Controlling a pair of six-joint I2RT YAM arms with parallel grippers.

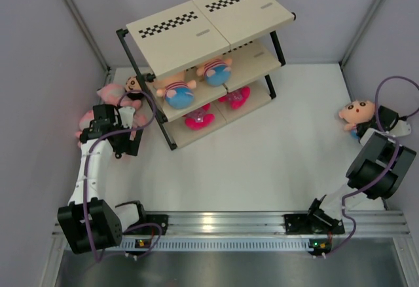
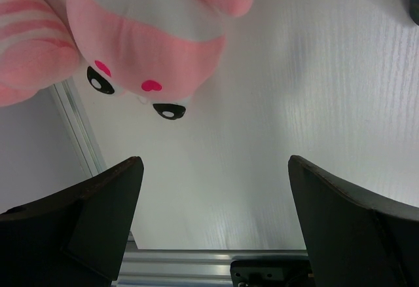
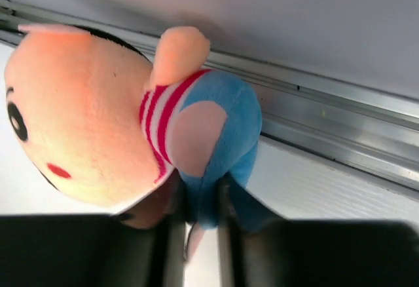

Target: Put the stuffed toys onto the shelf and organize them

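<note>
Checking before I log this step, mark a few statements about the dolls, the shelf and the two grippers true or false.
1. The right gripper is shut on a boy doll. True.
2. The left gripper is holding a pink doll. False: it is open, and the doll lies beyond its fingers, untouched.
3. Dolls sit on the top board of the shelf. False: that board is bare; the dolls are on the lower boards.
4. Two blue-bottomed dolls lie on the middle board. True.
</note>
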